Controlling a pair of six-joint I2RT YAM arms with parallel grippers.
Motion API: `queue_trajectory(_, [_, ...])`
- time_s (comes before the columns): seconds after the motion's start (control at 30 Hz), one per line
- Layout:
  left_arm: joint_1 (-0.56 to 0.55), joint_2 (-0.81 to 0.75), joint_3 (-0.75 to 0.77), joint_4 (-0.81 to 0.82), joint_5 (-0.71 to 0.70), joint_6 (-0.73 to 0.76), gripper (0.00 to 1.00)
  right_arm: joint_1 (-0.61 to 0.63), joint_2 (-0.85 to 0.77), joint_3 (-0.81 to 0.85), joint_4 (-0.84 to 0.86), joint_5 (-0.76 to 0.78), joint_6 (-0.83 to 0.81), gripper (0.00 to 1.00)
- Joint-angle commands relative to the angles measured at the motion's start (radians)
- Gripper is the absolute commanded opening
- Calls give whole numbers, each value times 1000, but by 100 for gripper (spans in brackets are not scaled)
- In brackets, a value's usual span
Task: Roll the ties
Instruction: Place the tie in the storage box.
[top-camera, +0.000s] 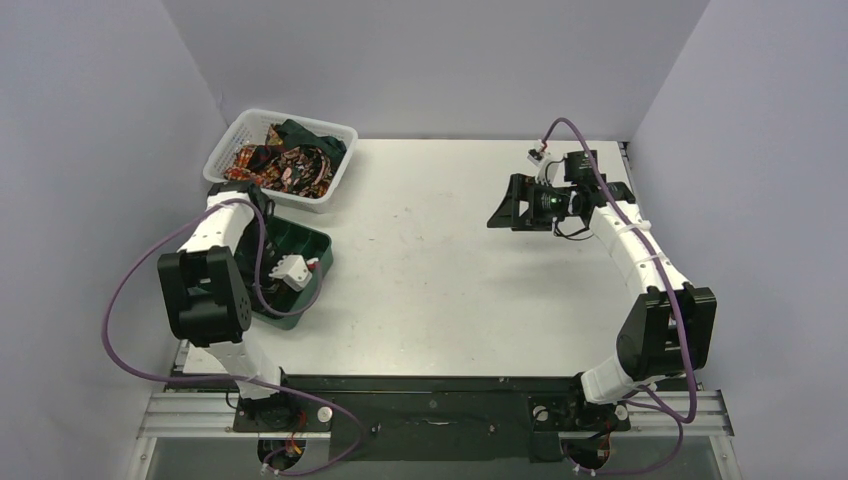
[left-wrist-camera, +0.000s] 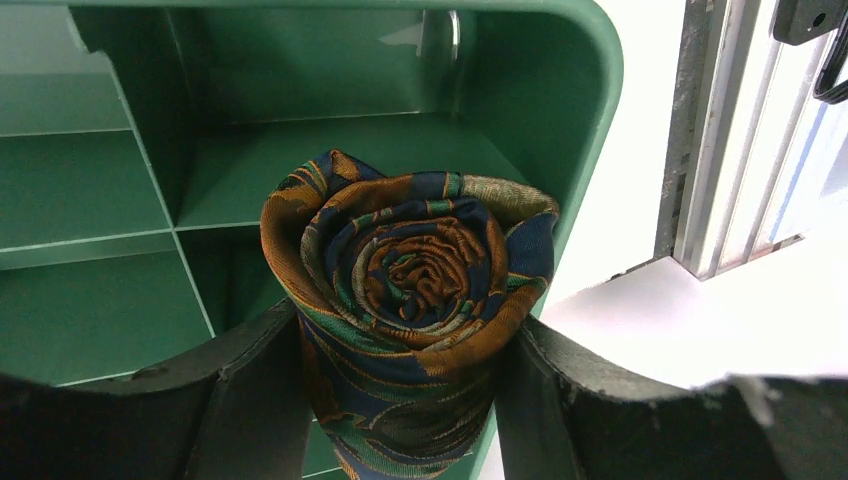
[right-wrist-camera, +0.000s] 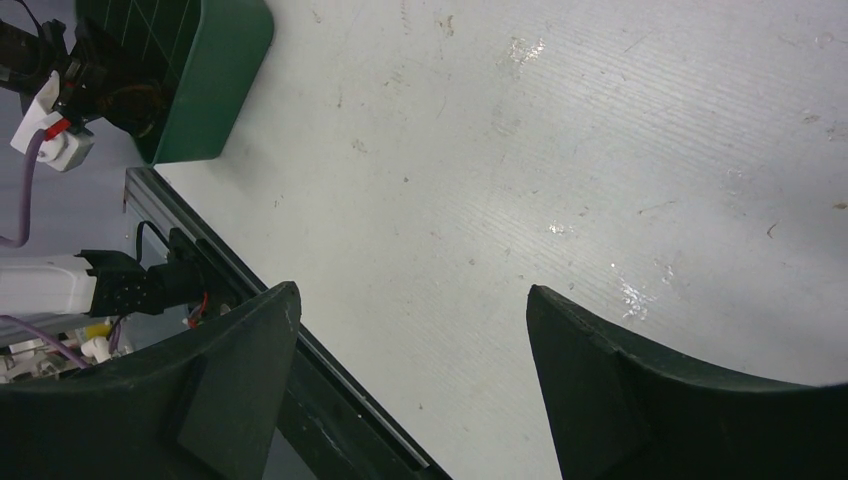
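In the left wrist view my left gripper (left-wrist-camera: 405, 345) is shut on a rolled tie (left-wrist-camera: 410, 290), a tight coil of dark blue, orange and green fabric, held over a corner compartment of the green tray (left-wrist-camera: 590, 120). In the top view the left gripper (top-camera: 283, 272) is down inside the green tray (top-camera: 322, 245) at the table's left. More ties (top-camera: 285, 160) lie loose in a heap in the white mesh basket (top-camera: 230, 150) at the back left. My right gripper (top-camera: 505, 205) is open and empty, raised above the table's right half; the right wrist view (right-wrist-camera: 412, 300) shows bare table between its fingers.
The green tray (right-wrist-camera: 215, 90) has several compartments split by thin dividers (left-wrist-camera: 170, 215). The table's left edge and a metal frame rail (left-wrist-camera: 715, 140) run just beside the tray. The white table top (top-camera: 450, 260) lies between the arms.
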Motion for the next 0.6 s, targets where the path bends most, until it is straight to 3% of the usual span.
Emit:
queue_trajectory(0.0, [-1,52,59,25,-36,-40,0,-14,-51,-9,7,-2,-10,78])
queue_trajectory(0.23, [12,61,127,-59,-60,-47,0,-20,-52,-9,7,-6,-12,78])
queue_trajectory(0.57, [9,86,89,-19,-104,-111,0,-20,-48,-6,2,-11,-14,78])
